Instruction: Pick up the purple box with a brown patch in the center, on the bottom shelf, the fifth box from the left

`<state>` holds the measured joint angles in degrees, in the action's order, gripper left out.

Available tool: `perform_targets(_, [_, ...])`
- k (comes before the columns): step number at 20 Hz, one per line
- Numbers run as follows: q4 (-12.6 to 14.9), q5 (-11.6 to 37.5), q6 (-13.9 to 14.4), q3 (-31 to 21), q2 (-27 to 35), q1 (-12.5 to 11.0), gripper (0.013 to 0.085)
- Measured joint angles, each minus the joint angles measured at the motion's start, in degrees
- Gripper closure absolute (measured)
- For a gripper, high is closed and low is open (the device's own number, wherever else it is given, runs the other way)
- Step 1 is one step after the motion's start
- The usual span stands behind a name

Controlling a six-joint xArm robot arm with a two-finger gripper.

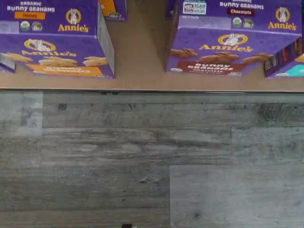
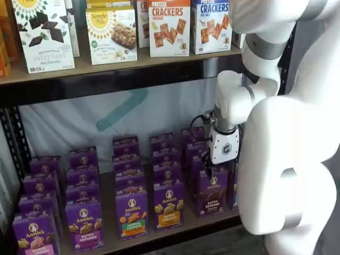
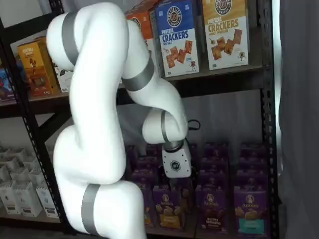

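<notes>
- The purple box (image 1: 223, 47) looks like printed cardboard with a slight sheen.
- The bottom shelf (image 1: 137, 61), the worktop here, is a smooth, matt tan board, like fibreboard.
- The floor (image 1: 142, 156) shows grey, weathered wood-grain planks, matt.
- The rack frame (image 2: 13, 143) is black metal with a dull finish.
- The tool (image 2: 222, 146) has a glossy white plastic casing.
- The arm (image 3: 94, 124) is smooth, shiny white with grey bands.
</notes>
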<state>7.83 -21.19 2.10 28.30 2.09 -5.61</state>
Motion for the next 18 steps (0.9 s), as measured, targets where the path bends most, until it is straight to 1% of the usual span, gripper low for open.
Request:
perform_targets(3, [1.6, 0.2, 1.3, 2.0, 3.0, -0.2, 0.0130])
perform_targets(6, [1.0, 1.2, 0.6, 3.5, 5.7, -0.4, 0.0130])
perform_targets(9, [1.4, 2.1, 0.7, 5.4, 8.5, -0.7, 0.0130])
perform_targets(13, [3.4, 2.0, 2.1, 9.5, 13.0, -1.1, 0.0130])
perform_targets(18, [5.8, 1.8, 3.9, 13.7, 17.0, -1.6, 0.0130])
